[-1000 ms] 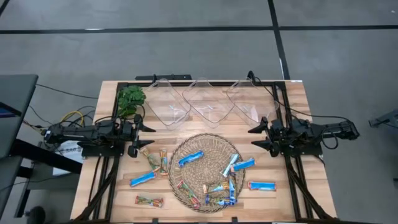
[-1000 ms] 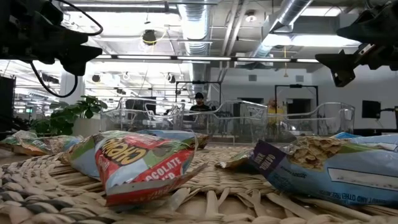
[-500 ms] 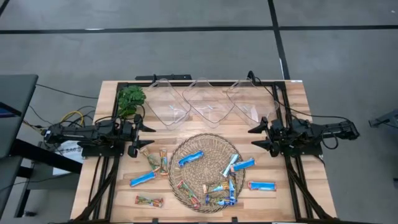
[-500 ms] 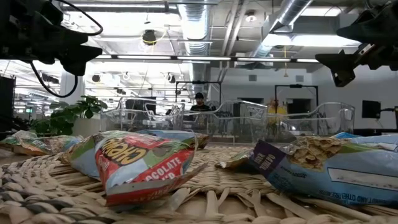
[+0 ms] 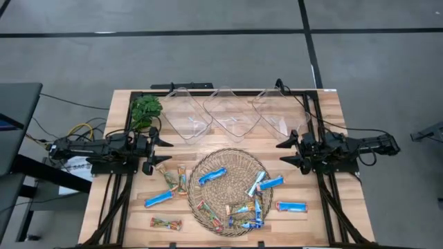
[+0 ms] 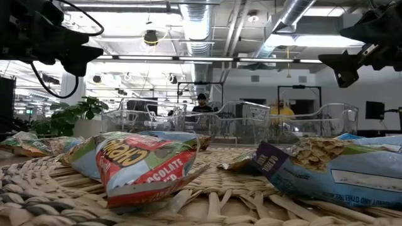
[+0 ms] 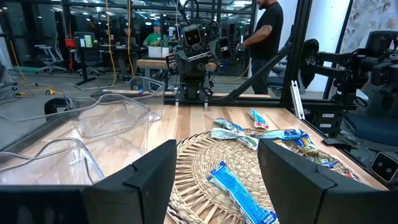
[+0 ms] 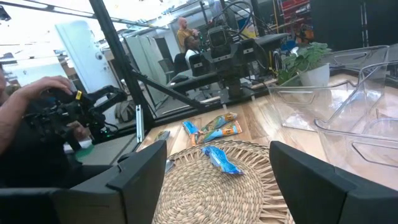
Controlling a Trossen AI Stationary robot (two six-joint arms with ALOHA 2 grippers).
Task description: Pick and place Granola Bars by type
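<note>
Granola Bars (image 5: pixel 212 176) on wicker tray (image 5: pixel 232 153), clear bins (image 5: pixel 232 114) behind, arms flanking

Pale planked wooden tabletop (image 5: pixel 325 100); rough woven wicker tray (image 5: pixel 228 169); glossy crinkled-wrapper granola bars (image 5: pixel 212 176); clear smooth plastic bins (image 5: pixel 187 114).

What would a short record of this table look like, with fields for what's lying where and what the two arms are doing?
bars in tray: several wrapped bars on the round woven tray
bars on wood: a bright blue bar left of the tray, another right of it
bins: three clear bins, nothing seen inside
plant: small green plant
left gripper: fingers open, holding nothing
right gripper: fingers open, holding nothing
</note>
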